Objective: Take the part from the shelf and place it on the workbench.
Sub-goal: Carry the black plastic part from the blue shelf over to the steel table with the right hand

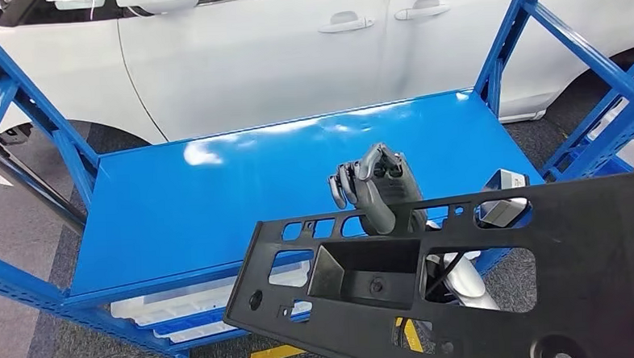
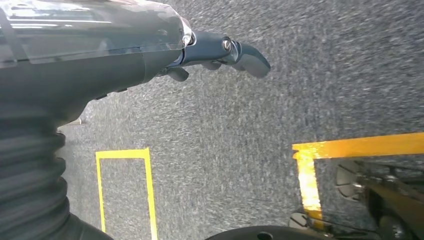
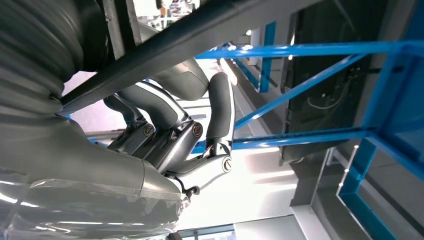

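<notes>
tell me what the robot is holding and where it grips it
The right hand holds the black panel by its upper edge, fingers curled over it. The left hand holds nothing.

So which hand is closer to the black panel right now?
Right. The right hand grips the black panel at its upper edge; the left hand hangs over the grey floor.
</notes>
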Action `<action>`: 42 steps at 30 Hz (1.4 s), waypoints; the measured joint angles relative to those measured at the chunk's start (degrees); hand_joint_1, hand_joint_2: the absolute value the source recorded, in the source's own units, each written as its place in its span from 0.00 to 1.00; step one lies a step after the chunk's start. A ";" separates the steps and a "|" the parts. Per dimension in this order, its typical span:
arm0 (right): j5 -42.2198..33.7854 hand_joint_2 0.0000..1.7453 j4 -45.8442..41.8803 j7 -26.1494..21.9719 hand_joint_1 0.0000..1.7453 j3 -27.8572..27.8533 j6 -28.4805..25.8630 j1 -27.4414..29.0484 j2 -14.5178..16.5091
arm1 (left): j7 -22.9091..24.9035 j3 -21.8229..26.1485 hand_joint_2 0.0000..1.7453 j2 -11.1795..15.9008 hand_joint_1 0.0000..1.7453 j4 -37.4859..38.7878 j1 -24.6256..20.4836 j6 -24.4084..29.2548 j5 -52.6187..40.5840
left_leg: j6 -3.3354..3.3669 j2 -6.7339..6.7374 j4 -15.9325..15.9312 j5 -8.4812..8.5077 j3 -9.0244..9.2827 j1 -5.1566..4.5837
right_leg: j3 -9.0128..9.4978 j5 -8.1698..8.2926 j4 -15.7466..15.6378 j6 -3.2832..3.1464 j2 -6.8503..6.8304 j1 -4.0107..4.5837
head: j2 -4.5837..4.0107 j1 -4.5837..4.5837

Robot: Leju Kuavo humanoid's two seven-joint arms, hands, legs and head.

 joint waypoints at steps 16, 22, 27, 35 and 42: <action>0.17 1.00 -0.26 -0.41 1.00 0.30 -0.20 1.29 0.01 | -0.57 0.00 1.00 0.04 0.00 0.00 1.04 0.27 -0.03 | 3.05 0.68 -4.90 -4.09 11.14 -0.22 | -9.20 0.57 7.37 2.35 0.07 0.55 | 0.00 0.01; 0.17 1.00 -0.19 -0.43 1.00 0.24 -0.19 1.48 -0.03 | -0.61 0.00 1.00 0.09 0.00 0.00 0.88 0.08 -0.03 | 2.60 0.67 -4.06 -2.87 9.01 -0.06 | -8.12 -0.98 11.00 3.65 0.04 -0.73 | 0.00 0.01; -0.01 1.00 -0.06 -0.49 1.00 0.14 -0.10 1.40 -0.12 | -0.59 0.00 1.00 0.20 0.00 0.00 0.75 0.08 0.10 | 1.00 0.29 -3.07 -2.36 7.78 -0.34 | -4.00 1.53 2.19 2.47 0.69 -0.68 | 0.00 -0.01; -0.51 1.00 0.56 -0.49 1.00 0.16 0.07 1.07 -0.15 | -0.59 0.00 1.00 0.28 0.00 0.00 0.20 0.25 0.31 | -0.15 0.38 13.39 -11.93 1.36 -0.16 | -6.16 3.70 1.92 0.03 -0.06 -0.01 | 0.00 0.01; -0.81 1.00 0.94 -0.36 1.00 0.21 0.14 0.36 -0.08 | -0.27 0.00 1.00 0.28 0.00 0.00 0.88 0.33 0.31 | 1.47 0.21 -2.73 -5.59 10.65 -0.79 | -7.90 5.56 2.25 1.25 0.18 0.64 | 0.00 -0.01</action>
